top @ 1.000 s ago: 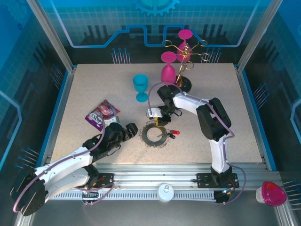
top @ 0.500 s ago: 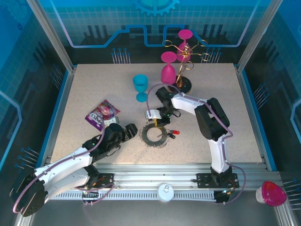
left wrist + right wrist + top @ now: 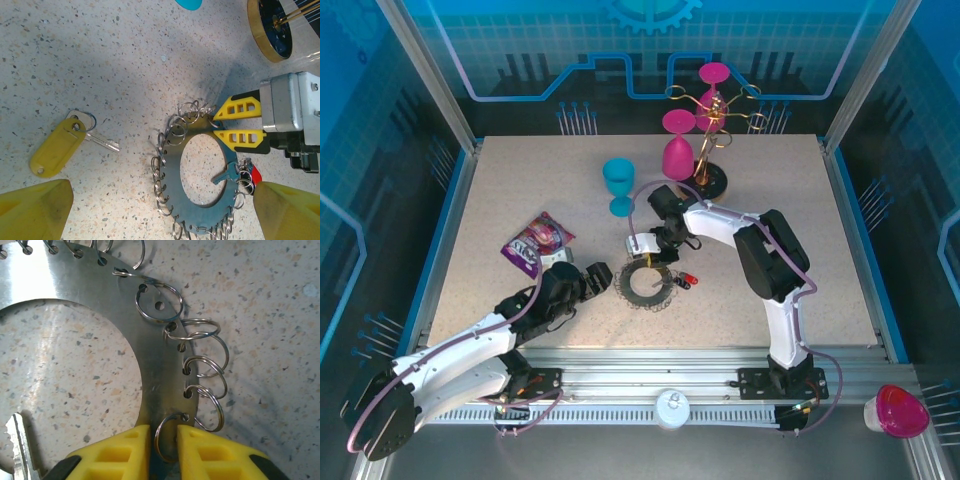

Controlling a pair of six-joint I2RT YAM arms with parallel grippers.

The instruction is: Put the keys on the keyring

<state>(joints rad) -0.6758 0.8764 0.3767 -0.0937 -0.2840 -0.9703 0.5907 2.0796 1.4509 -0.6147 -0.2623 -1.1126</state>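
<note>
The flat grey keyring lies mid-table, thin wire loops around its rim. My right gripper is closing on its far rim, the yellow fingers still apart with one wire loop between them. The dark red-headed key hangs on a loop at the ring's right side, its blade over the hole. The yellow-headed key lies loose on the table left of the ring. My left gripper hovers open at the ring's near-left, holding nothing.
A blue goblet and a pink goblet stand behind the ring. The glass rack with another pink goblet is at the back. A purple snack packet lies to the left.
My right gripper has shifted slightly toward the far left, dragging the keyring and its red-headed key with it. The left arm has stayed still.
</note>
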